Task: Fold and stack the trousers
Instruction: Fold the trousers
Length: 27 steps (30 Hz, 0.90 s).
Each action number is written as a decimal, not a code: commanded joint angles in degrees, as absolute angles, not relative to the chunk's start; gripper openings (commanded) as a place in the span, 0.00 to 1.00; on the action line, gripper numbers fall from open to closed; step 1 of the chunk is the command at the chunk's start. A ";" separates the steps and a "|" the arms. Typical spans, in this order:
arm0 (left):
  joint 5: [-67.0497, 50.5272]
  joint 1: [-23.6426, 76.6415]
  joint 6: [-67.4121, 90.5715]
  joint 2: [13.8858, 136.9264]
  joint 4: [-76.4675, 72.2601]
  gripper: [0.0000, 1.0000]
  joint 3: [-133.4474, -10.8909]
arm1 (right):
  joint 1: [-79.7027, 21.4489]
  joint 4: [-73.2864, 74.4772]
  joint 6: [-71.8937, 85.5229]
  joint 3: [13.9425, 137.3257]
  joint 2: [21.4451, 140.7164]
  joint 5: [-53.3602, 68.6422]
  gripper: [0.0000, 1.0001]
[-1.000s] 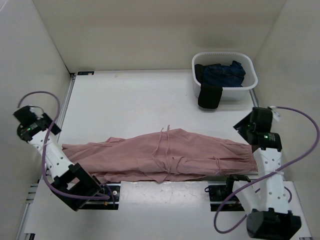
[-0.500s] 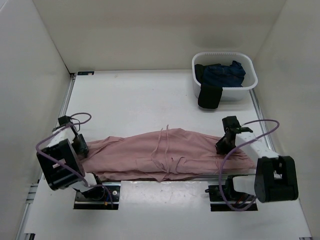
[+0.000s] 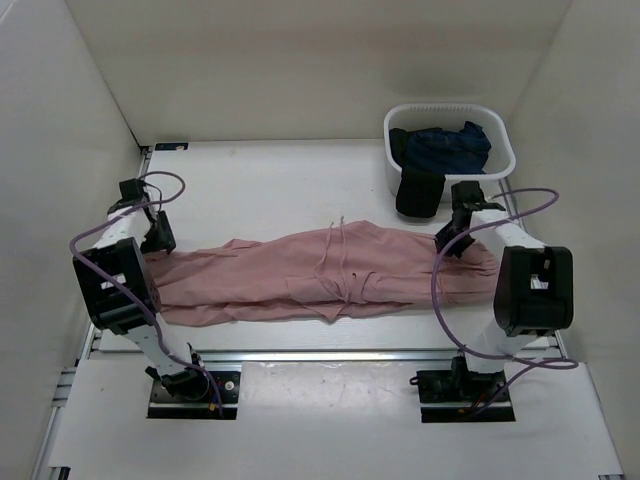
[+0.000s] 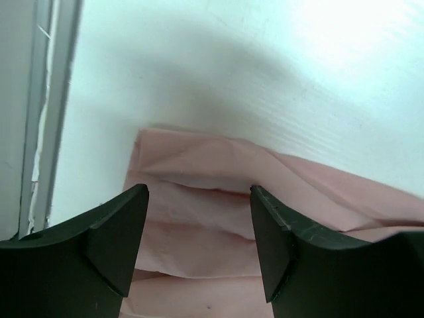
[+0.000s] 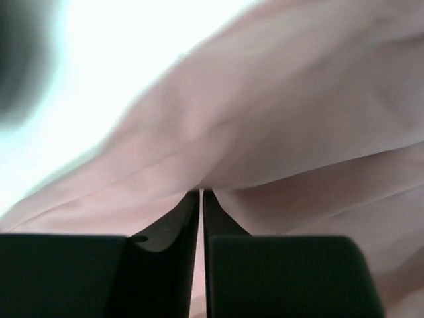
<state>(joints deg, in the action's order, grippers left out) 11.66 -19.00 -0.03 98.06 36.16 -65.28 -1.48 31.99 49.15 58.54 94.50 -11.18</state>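
Now my arms have swung out to both ends of the trousers (image 3: 320,280), which have slid from the near edge to the middle of the table (image 3: 280,190). My right gripper (image 5: 201,193) is pinched shut on a fold, while my left gripper (image 4: 199,192) hangs spread over the leg end. I reckon folding can begin once it closes.

White table (image 3: 270,190). Pink trousers (image 3: 300,275) lie flat across its middle, L to R, wrinkled, drawstring loose on top. White tub (image 3: 470,188) sits at far R corner, near trousers' R end, not touching. Black base plate (image 3: 190,392) at near edge, L side.
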 commanded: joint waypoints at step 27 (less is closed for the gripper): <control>14.94 -20.48 0.00 96.77 38.14 0.79 -55.99 | -50.88 28.13 40.69 61.62 96.25 -11.68 0.00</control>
